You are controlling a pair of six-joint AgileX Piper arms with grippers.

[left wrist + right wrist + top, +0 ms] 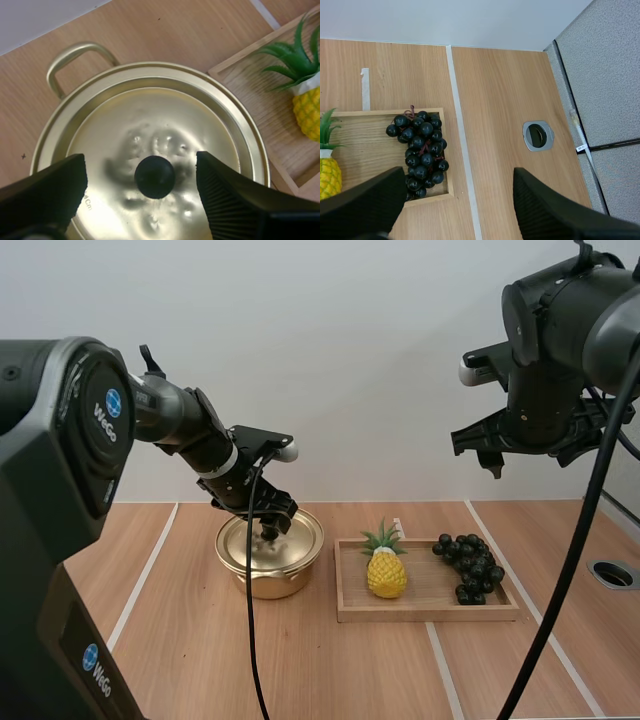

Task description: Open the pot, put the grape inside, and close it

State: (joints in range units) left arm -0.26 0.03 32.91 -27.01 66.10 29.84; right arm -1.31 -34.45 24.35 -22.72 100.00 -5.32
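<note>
Gold lid [150, 120] inside pot [75, 52] rim, left gripper [141, 167] spread clear of knob [155, 176]

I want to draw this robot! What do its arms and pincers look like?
The left arm and right arm are chunky, black and grey, with rounded joints. The left one carries a round blue logo with white WeGo lettering and a white ring near its wrist. The left pincer and right pincer each have two black wedge-shaped fingers with ribbed inner faces.
</note>
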